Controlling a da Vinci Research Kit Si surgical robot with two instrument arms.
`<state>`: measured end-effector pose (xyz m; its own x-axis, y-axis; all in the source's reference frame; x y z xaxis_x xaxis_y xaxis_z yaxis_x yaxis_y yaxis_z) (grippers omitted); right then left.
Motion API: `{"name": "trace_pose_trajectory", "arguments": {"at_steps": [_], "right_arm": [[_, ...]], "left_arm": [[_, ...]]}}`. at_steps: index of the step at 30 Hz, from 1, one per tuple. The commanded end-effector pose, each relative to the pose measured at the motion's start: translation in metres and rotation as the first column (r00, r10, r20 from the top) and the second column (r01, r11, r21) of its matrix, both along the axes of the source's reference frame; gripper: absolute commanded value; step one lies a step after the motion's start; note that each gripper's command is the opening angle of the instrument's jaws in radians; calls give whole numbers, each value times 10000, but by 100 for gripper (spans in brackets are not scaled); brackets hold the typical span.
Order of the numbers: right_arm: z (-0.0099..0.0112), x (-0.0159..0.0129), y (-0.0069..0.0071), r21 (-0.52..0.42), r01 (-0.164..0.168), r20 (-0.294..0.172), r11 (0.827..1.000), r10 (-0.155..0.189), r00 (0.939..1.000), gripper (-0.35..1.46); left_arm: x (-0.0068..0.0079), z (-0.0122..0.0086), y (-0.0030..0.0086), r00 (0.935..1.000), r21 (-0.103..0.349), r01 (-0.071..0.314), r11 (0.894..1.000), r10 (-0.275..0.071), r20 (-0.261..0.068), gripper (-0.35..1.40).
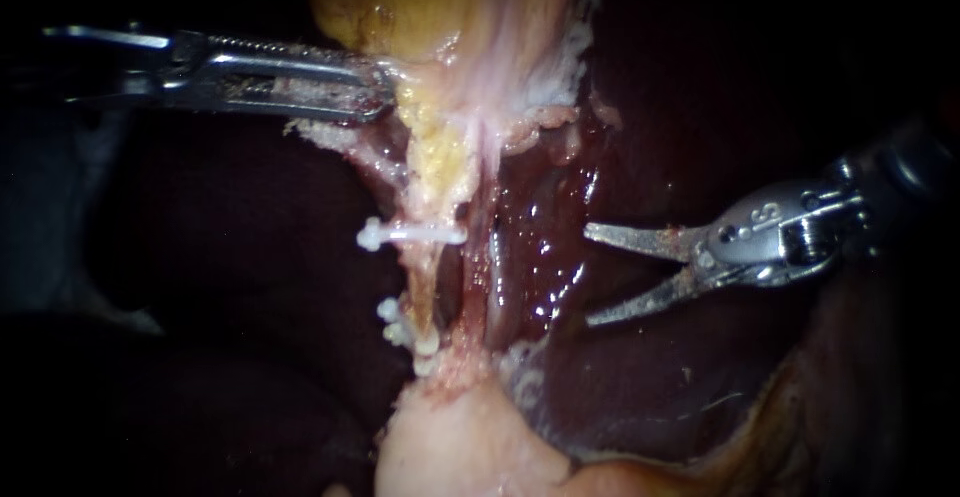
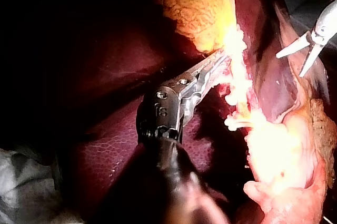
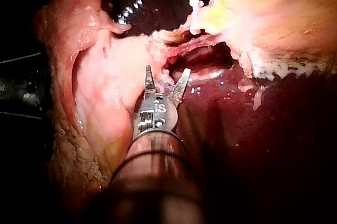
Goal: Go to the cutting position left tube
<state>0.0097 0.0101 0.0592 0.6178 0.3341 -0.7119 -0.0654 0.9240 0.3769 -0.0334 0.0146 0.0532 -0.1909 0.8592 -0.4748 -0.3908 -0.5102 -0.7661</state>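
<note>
Showing, in the endoscope view, my left instrument (image 1: pixel 383 87) with jaws clamped on the gallbladder (image 1: pixel 450 17). Below it runs the left tube (image 1: pixel 425 277), carrying white clips (image 1: pixel 410 234). My right instrument (image 1: pixel 589 274) sits well apart from the tube, jaws wide. The left wrist view shows that grip. In the right wrist view the open jaws are short of the tube, so I judge the approach unfinished.

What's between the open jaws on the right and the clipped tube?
Endoscope view: a second pale tube and glistening liver separate right instrument from clipped tube.
</note>
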Motion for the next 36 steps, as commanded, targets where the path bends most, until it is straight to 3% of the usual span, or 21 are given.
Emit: {"name": "trace_pose_trajectory", "arguments": {"at_steps": [1, 5, 10, 13, 20, 25, 31, 36], "right_arm": [[0, 0, 0, 4, 2, -4, 10000, -2, 10000, 145], [-1, 0, 0, 5, 0, -3, 10000, 0, 10000, 145], [-3, 2, 0, 98, 70, -107, 9999, -69, 9999, 145], [-6, 7, -2, 221, 132, -357, 9997, -124, 9993, 145], [-20, 43, -12, 523, 328, -1072, 9981, -271, 9939, 145], [-22, 72, -16, 841, 289, -1319, 9960, -177, 9911, 145], [-4, 101, -21, 1065, 377, -1406, 9936, -225, 9898, 145], [25, 117, -27, 1301, 429, -1436, 9906, -240, 9893, 145]], "left_arm": [[2, -4, 2, 10000, 17, -20, 10000, 20, 27, -35], [17, -28, 10, 10000, 148, -72, 9999, 71, 66, -35], [40, -59, 23, 9995, 215, 286, 9994, -289, 140, -35], [48, -65, 25, 9994, 163, 322, 9993, -324, 131, -35], [43, -60, 20, 9993, 118, 360, 9993, -361, 94, -35], [42, -60, 20, 9993, 116, 365, 9993, -366, 90, -35], [41, -59, 18, 9993, 103, 375, 9992, -376, 80, -35], [40, -58, 17, 9992, 95, 380, 9992, -381, 75, -35]]}}
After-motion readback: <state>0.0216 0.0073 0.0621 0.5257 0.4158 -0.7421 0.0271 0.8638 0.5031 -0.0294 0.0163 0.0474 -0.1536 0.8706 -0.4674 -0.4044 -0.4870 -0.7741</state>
